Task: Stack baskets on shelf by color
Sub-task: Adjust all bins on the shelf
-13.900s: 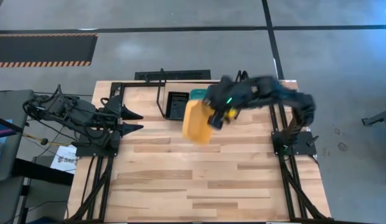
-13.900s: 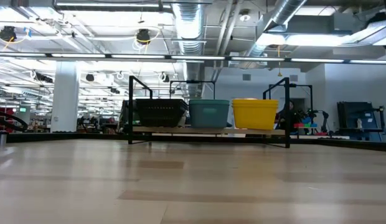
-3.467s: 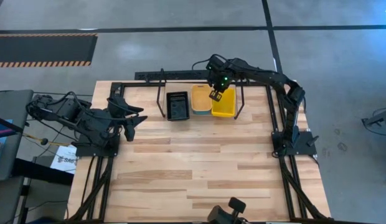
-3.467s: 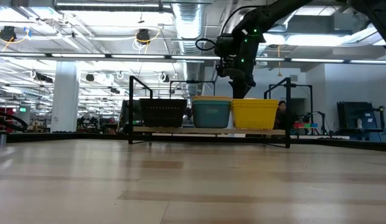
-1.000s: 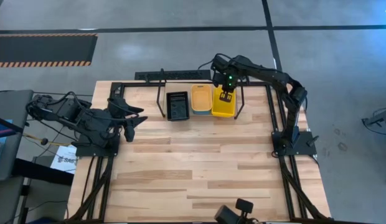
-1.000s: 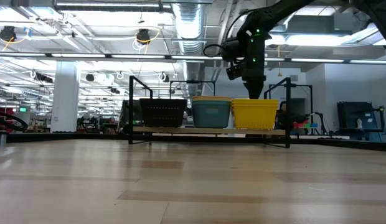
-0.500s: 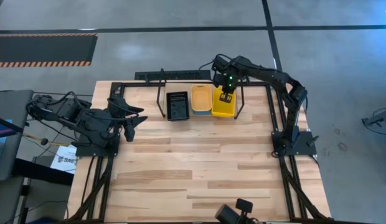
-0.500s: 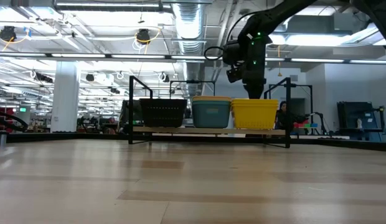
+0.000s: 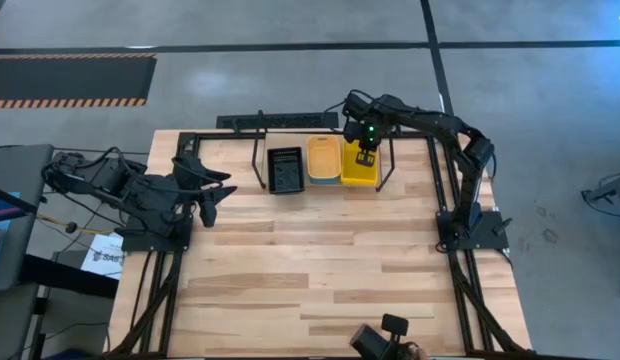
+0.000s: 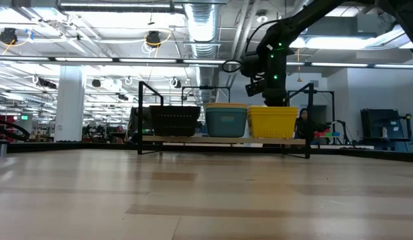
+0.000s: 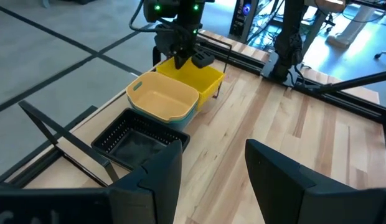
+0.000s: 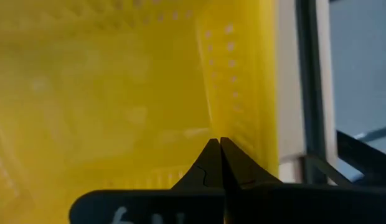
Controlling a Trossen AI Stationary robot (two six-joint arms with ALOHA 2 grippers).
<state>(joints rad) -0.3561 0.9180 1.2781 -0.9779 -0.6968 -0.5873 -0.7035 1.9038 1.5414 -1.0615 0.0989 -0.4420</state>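
A large industrial lab hall. Exposed ceiling ducts (image 10: 203,27) run overhead. Hazard-striped floor marking (image 9: 70,100) lies beyond the wooden desk (image 9: 320,280).

right gripper (image 12: 220,144) fingers pressed together, left gripper (image 11: 211,165) parted

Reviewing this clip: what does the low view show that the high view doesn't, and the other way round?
Only the low view shows the baskets' sides: the orange basket nested in a teal basket, and the room behind. Only the high view shows the left gripper waiting at the table's left edge, open, and the basket interiors. Both show the black basket, the yellow basket, the shelf, and the right gripper over the yellow basket; the right wrist view shows its fingers shut, holding nothing.
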